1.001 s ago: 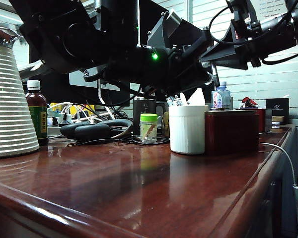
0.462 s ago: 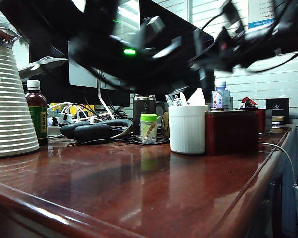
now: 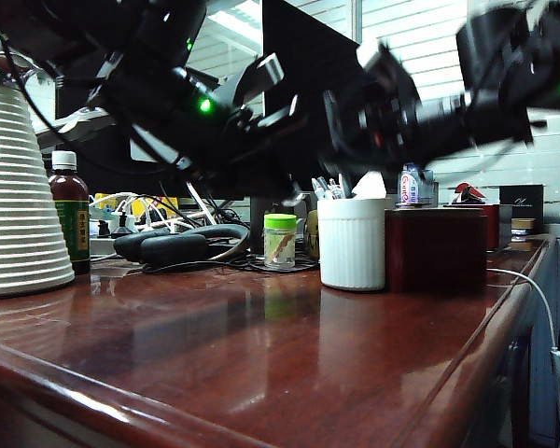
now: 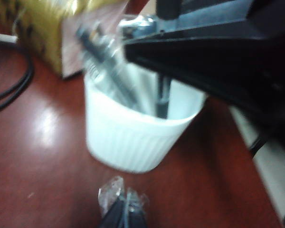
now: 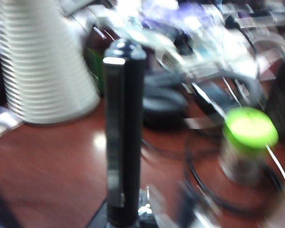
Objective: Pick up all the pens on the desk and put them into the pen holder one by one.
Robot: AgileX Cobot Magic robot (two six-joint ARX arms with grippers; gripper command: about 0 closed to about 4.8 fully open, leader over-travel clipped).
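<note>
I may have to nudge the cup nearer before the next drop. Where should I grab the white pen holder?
I'd pinch the pen holder by its rim from above, one finger inside, on the bare side facing the left gripper, which is shut close by. The pens lean at the far side, and the dark red box crowds one flank. The right gripper is shut on the black marker.

The exterior camera sits low, almost level with the table (image 3: 261,364), looking across its glossy top toward the clutter at the back; the white pen holder (image 3: 353,243) stands just right of centre, at about 3 o'clock. The left wrist camera looks steeply down from close by onto the same pen holder (image 4: 133,137). The right wrist camera looks down at a slant across the table, close and blurred, sharing the green-capped jar (image 5: 249,137) (image 3: 280,241) and the ribbed cone (image 5: 42,61) (image 3: 19,187) with the exterior view.
</note>
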